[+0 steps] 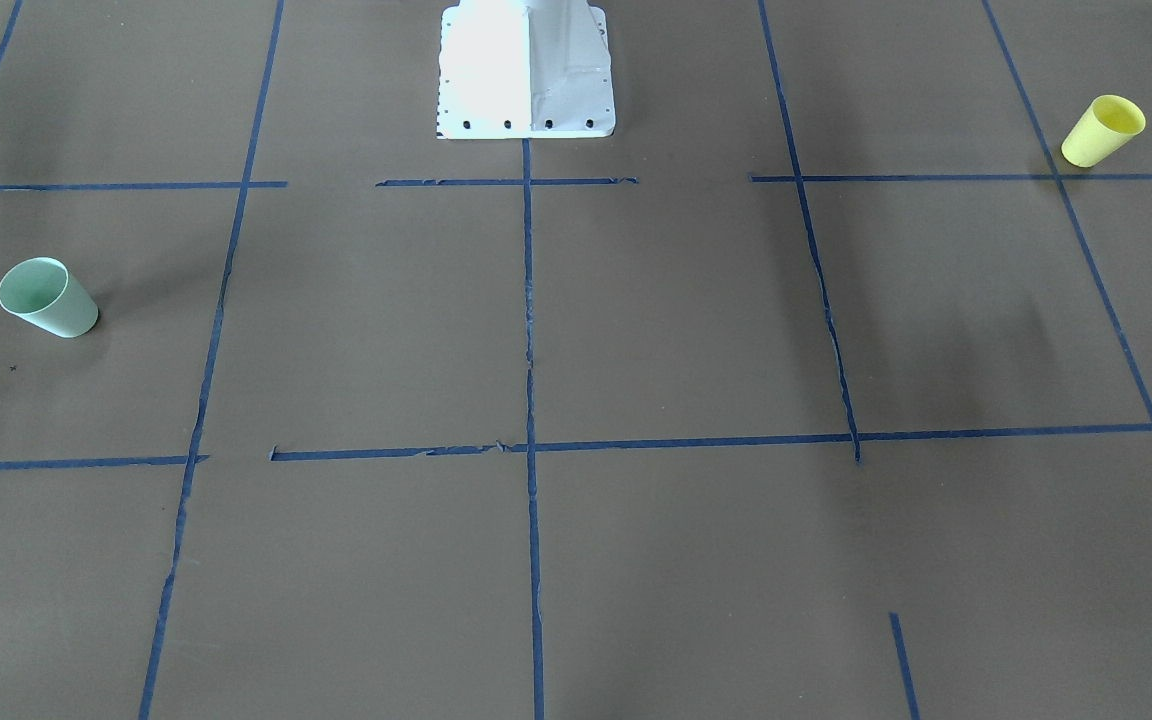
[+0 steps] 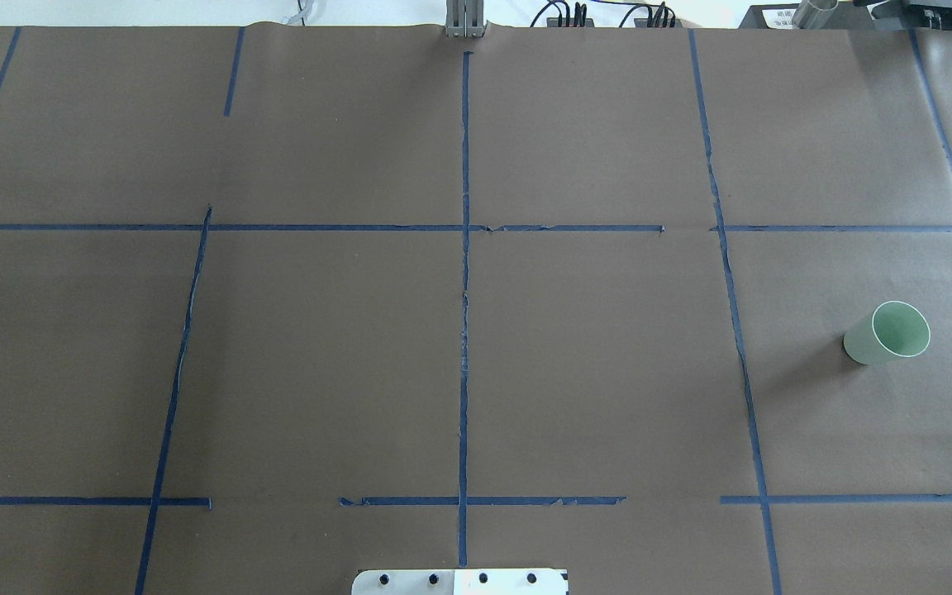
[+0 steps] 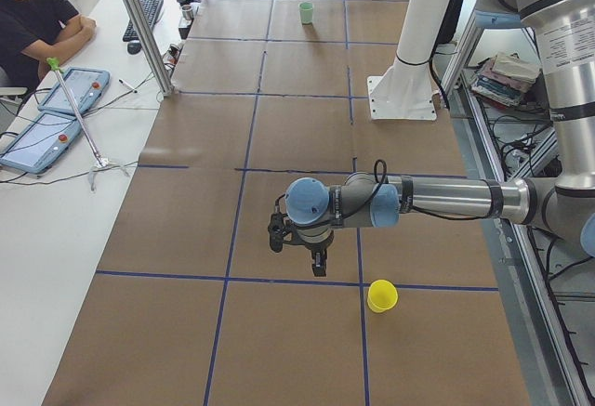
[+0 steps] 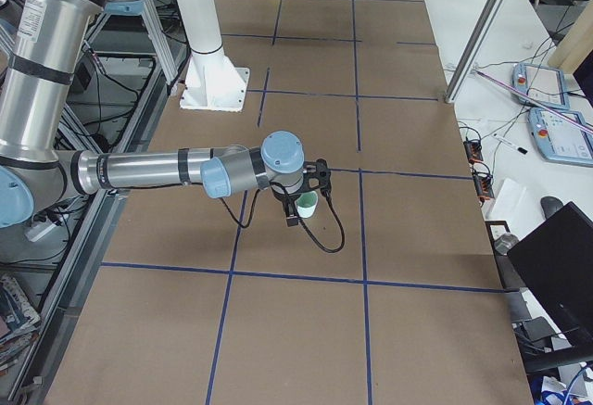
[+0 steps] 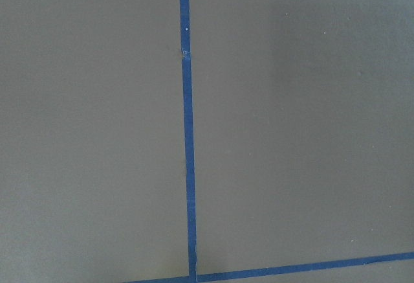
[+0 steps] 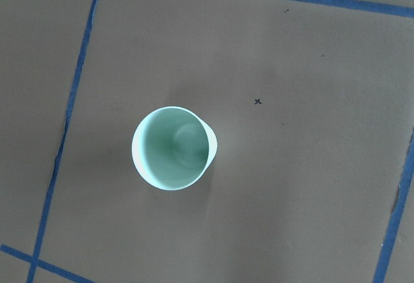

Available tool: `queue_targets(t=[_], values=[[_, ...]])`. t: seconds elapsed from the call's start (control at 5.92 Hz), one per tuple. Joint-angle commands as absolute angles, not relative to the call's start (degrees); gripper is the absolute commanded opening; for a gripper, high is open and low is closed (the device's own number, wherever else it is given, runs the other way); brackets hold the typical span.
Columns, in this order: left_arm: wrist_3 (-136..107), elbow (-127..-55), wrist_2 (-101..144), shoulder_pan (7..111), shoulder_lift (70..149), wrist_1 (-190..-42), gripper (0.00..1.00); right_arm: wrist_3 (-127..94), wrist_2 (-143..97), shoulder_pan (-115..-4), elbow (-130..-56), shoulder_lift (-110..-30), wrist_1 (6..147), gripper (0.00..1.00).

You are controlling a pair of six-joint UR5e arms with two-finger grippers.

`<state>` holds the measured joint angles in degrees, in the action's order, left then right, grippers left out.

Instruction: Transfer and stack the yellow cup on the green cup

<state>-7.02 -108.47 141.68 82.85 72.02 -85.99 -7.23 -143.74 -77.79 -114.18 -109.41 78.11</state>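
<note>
Yellow cup (image 1: 1103, 130): stands on my left end of the tabletop (image 2: 319, 347), on the side nearer my base and just beside a crossing of the blue tape (image 2: 464, 330) lines.
Yellow cup axis: long axis vertical, narrow base down on the brown paper, wide mouth pointing straight up. Its lean in the front-facing view is only the camera's angle.
Green cup (image 6: 173, 148): stands at my right end, in the middle row of the tape grid and outside the long right-hand tape line. It is well apart from the yellow one.
Green cup axis: also vertical, mouth up. My right wrist camera looks straight down into it, and I can see the round base at the bottom of the inside.
Left end effector (image 3: 297, 250): hangs above the tabletop near the yellow cup and off to one side, with a clear gap between them. Only a black sliver of it shows in the front-facing view, but its fingers stand wide apart.
Right end effector (image 4: 308, 203): hangs just beyond the green cup, toward my right end, with my forearm stretched out level. Only the right side camera shows it, and it is wide open.
Left wrist view: bare brown paper and two tape lines meeting near the lower edge.
Small x mark (image 6: 257, 101): on the paper near the green cup.
</note>
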Motion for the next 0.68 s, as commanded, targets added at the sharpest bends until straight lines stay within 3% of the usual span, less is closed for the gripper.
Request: queue_targets(t=[0.0, 0.51], values=[[-34.7, -108.5, 137.0, 74.9, 71.8, -95.5, 1.00, -8.3, -141.2, -77.0, -114.2, -110.5, 74.2, 1.00], [-60.9, -108.6, 132.1, 67.2, 67.0, -107.8, 1.00, -8.9, -141.2, -76.6, -114.0, -112.2, 72.5, 1.00]])
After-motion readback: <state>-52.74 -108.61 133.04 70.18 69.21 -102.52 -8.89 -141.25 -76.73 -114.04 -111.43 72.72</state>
